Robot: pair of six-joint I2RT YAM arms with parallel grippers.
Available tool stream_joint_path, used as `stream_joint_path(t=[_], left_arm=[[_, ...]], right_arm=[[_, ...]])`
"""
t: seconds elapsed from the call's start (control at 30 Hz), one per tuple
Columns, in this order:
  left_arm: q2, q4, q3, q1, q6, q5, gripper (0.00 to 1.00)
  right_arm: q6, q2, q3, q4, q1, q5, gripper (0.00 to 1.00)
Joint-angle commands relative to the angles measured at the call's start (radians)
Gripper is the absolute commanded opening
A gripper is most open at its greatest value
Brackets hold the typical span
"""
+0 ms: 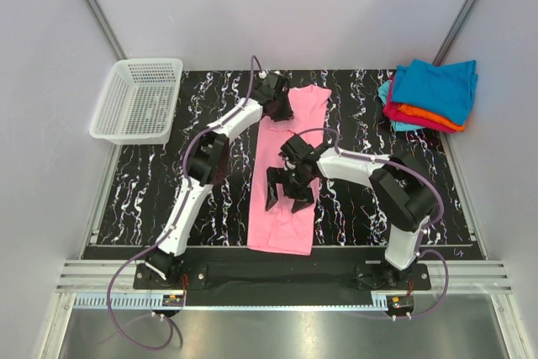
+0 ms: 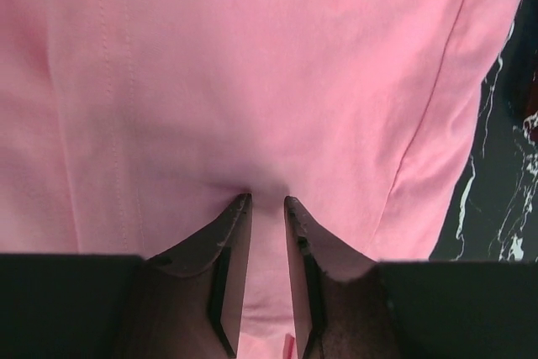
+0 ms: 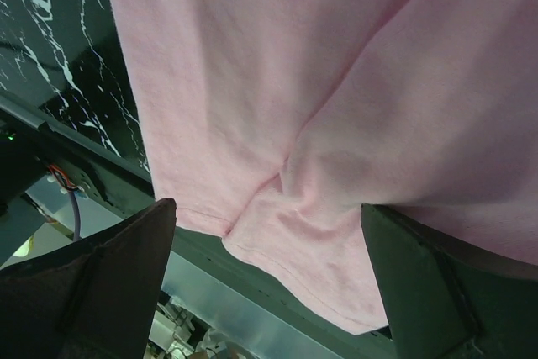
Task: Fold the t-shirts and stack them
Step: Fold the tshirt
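Over the limp, light pink t-shirt [image 1: 282, 229] at upper centre, my left end effector [image 2: 267, 201] holds nothing; right end effector [image 1: 286, 197] gapes open; I'd take hem corners.

A bright pink short-sleeved cloth t-shirt [image 1: 282, 229] is shown as soft, matt knit fabric, with stitched seams and a hemmed edge seen close up. A stack of folded teal, orange and magenta cloth t-shirts [image 1: 429, 94] is given the same matt look. The black table top with white marble-like veining [image 1: 151, 191] is seen as smooth and faintly glossy. A white rectangular mesh basket [image 1: 139, 102] is made of slightly shiny plastic. The fingers [image 2: 227, 266] of the left gripper [image 2: 267, 201] and the fingers [image 3: 109, 292] of the right gripper [image 3: 267, 206] are shown as dull, worn black plastic. A silver metal rail [image 1: 84, 275] is seen with a brushed finish.
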Motion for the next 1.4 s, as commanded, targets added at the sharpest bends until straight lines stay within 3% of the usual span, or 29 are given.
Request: stream_joint_path(t=[0.0, 0.37, 0.6, 0.7, 0.97, 1.13, 1.27, 1.3, 1.37], left_arm=[[0.036, 0.018, 0.075, 0.047, 0.002, -0.003, 0.3], [0.107, 0.291, 0.112, 0.177, -0.089, 0.124, 0.34], [0.043, 0.845, -0.094, 0.196, -0.063, 0.227, 0.4], [0.009, 0.945, -0.127, 0.196, -0.048, 0.272, 0.43], [-0.269, 0.858, -0.357, 0.194, 0.064, 0.184, 0.48], [-0.452, 0.59, -0.46, 0.194, 0.101, 0.091, 0.49], [-0.577, 0.332, -0.537, 0.171, 0.109, 0.107, 0.45], [-0.608, 0.25, -0.57, 0.15, 0.101, 0.089, 0.44], [-0.722, 0.233, -0.745, 0.127, 0.086, 0.095, 0.44]], right_arm=[[-0.061, 0.132, 0.024, 0.014, 0.013, 0.134, 1.0], [-0.096, 0.193, 0.154, -0.127, 0.012, 0.296, 1.0], [-0.134, 0.109, 0.121, -0.106, 0.012, 0.373, 1.0], [-0.13, 0.069, 0.105, -0.083, 0.012, 0.402, 1.0], [-0.11, -0.164, 0.038, -0.038, 0.012, 0.585, 1.0], [-0.12, -0.252, -0.02, -0.049, 0.012, 0.626, 1.0], [-0.078, -0.296, -0.077, -0.064, 0.012, 0.649, 1.0], [-0.065, -0.308, -0.091, -0.072, 0.012, 0.649, 1.0], [-0.021, -0.325, -0.135, -0.077, 0.012, 0.64, 1.0]])
